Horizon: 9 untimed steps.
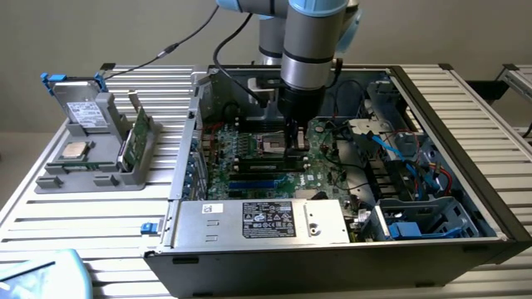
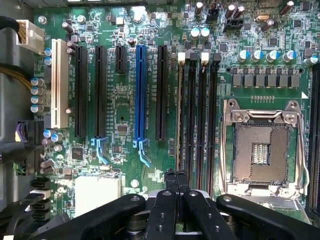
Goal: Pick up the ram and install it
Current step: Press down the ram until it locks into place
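The ram (image 2: 179, 115) is a thin green stick standing on edge in the outermost of several black memory slots (image 2: 201, 115), beside the long expansion slots. My gripper (image 2: 176, 175) is shut, its two black fingertips pressed together right at one end of the ram. I cannot tell whether they press on it or only hover over it. In the exterior view the gripper (image 1: 293, 149) reaches straight down into the open computer case, onto the motherboard's memory slots, where the ram (image 1: 264, 167) lies as a dark strip.
The empty processor socket (image 2: 260, 150) lies just past the memory slots. A silver power supply (image 1: 266, 221) fills the case's front, with cables and drive cages on the exterior view's right. Outside, a grey tray (image 1: 50, 184) holds a silver chip, a green card and a drive.
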{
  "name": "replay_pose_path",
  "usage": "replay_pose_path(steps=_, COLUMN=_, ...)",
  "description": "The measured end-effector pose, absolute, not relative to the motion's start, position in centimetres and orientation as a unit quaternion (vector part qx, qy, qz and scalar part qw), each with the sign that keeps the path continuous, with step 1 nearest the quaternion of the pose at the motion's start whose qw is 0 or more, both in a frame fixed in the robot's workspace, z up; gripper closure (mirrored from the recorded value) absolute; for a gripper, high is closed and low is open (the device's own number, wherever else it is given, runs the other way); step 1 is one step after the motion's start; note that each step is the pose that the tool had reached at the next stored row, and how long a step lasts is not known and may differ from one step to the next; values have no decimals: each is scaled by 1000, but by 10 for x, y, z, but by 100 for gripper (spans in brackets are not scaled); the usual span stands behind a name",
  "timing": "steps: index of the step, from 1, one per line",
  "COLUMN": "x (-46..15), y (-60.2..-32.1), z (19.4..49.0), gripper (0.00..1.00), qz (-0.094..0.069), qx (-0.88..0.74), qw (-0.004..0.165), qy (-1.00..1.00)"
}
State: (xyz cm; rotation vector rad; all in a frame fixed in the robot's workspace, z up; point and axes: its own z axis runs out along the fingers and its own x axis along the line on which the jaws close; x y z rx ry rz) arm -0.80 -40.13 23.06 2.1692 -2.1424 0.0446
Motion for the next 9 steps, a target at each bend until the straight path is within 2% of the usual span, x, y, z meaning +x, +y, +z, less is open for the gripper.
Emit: replay_pose_path(steps=9, x=-25, y=-398, z=236, gripper=89, qz=15, qx=711, qw=46, qy=-702)
